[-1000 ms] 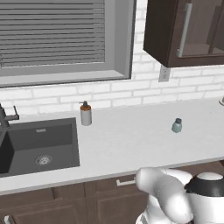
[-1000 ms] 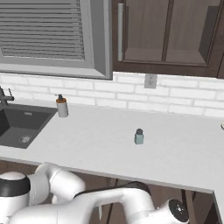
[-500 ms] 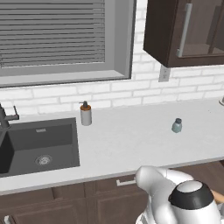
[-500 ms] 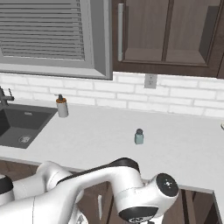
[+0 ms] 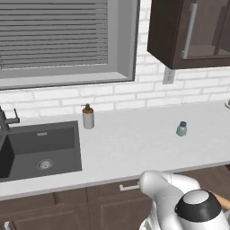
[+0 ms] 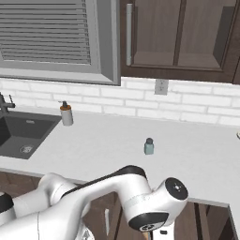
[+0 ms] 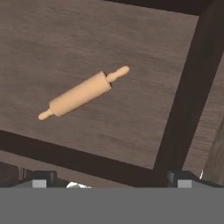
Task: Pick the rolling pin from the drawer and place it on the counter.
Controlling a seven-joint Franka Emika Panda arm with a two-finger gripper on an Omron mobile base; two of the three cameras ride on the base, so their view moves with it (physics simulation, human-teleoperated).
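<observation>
The arm has swung lower; hand (image 7: 111,178) spread wide above rolling pin (image 7: 82,93) in drawer (image 7: 144,118).

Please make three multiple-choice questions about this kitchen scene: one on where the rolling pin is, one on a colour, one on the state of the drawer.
1. Where does the rolling pin lie?
A. in the sink
B. on the drawer floor
C. on the counter

2. What colour is the shaker jar?
A. teal-grey
B. red
C. yellow

3. The drawer is:
A. shut
B. open
C. removed

Answers: 1 B, the pin rests alone on dark wood inside the drawer walls. 2 A, the jar stands teal-grey on the pale counter. 3 B, its inside is visible from above.
</observation>
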